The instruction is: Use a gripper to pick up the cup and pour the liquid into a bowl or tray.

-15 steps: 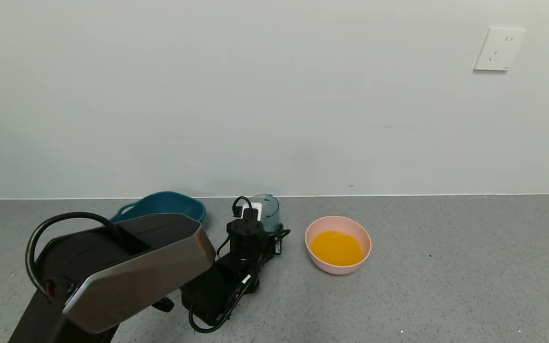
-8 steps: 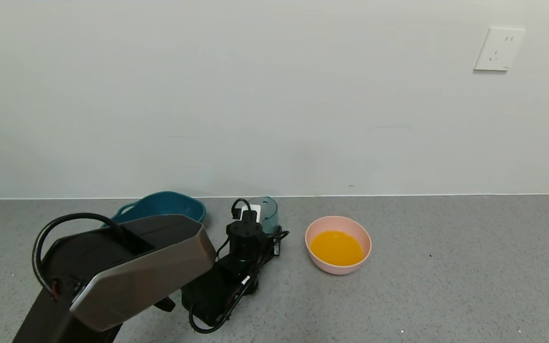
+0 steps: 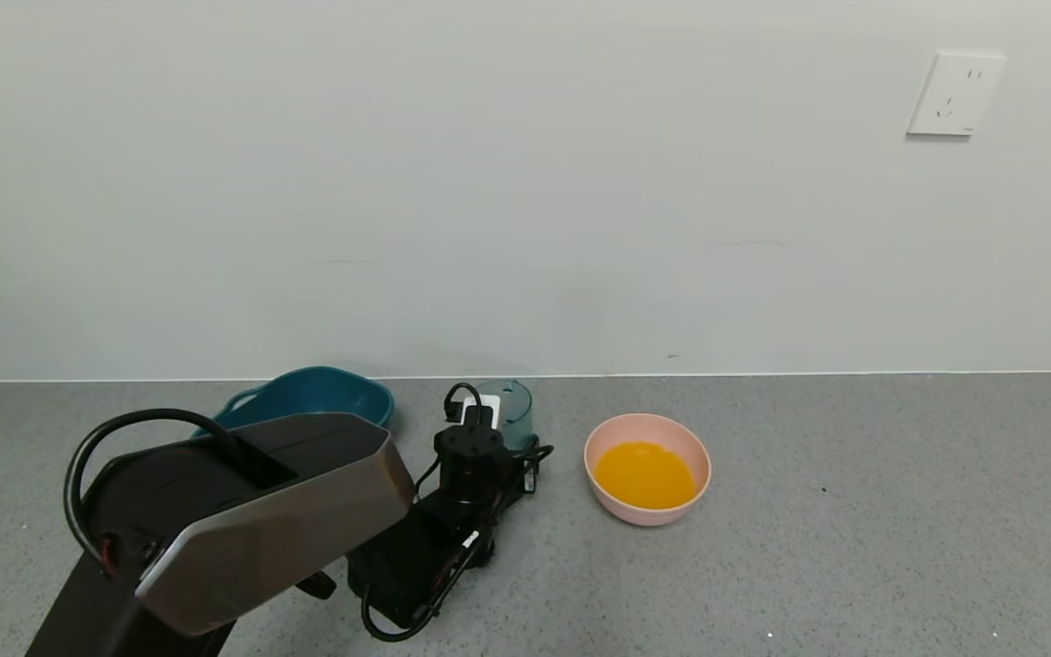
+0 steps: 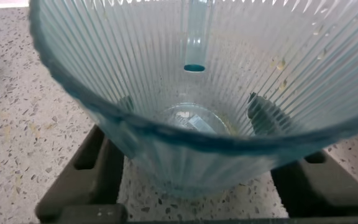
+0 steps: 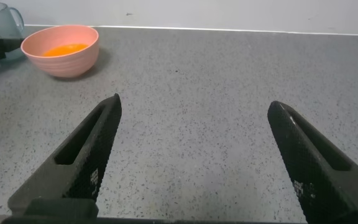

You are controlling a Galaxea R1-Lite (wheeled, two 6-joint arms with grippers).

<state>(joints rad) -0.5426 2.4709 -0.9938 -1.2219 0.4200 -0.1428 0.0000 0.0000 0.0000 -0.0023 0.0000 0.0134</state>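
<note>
The pale pink bowl stands on the grey counter and holds the orange liquid. The bowl also shows in the right wrist view, with the liquid in it. To the bowl's left, my left gripper is opening around the ribbed blue-green cup, which is upright, low at the counter. In the left wrist view the cup fills the frame and looks empty, with a dark finger on each side of it. My right gripper is open and empty over bare counter, out of the head view.
A dark teal tub sits behind my left arm, against the wall. A white wall socket is high on the right. Bare grey counter stretches to the right of the bowl.
The left gripper and the cup have sunk a little toward the counter. The bowl and its liquid have not moved.
</note>
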